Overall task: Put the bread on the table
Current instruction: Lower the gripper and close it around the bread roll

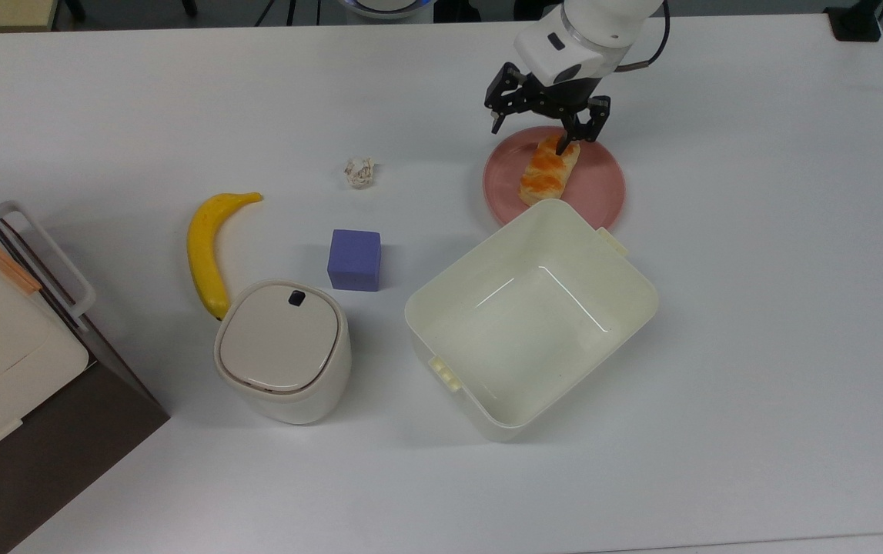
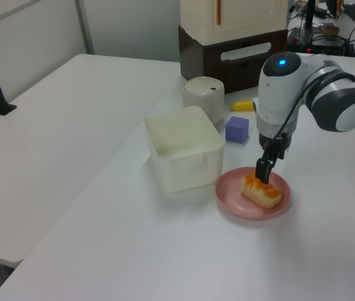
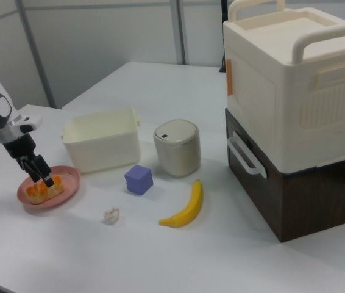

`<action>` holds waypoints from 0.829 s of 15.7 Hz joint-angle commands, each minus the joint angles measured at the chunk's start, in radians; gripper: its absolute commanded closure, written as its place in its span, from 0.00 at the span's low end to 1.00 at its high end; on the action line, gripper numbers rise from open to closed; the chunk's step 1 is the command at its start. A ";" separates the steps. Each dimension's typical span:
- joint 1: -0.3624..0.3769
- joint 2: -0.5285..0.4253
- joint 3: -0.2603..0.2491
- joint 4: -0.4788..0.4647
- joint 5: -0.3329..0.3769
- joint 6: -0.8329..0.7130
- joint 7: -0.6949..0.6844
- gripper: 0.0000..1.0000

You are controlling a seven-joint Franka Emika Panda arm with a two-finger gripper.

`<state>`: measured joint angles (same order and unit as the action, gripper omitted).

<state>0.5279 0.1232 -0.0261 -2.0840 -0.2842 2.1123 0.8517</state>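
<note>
Gripper (image 1: 531, 135) wide open, empty, over the far edge of the plate (image 1: 603, 185); one fingertip (image 1: 564, 148) is at the bread's (image 1: 545, 175) far end in the top view. Bread lies on the plate, beside the tub (image 1: 531, 318), on the counter (image 1: 757, 308).

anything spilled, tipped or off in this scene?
Nothing stands out. The bread lies intact on the pink plate, the open gripper is over it, and the tub and bin stand upright.
</note>
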 commanded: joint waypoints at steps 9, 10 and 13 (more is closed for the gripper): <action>0.011 0.096 0.000 0.062 -0.007 0.092 0.133 0.00; 0.009 0.098 0.008 0.064 -0.007 0.094 0.135 0.00; 0.011 0.111 0.020 0.061 -0.007 0.092 0.139 0.00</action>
<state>0.5285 0.2175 -0.0166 -2.0290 -0.2842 2.1927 0.9555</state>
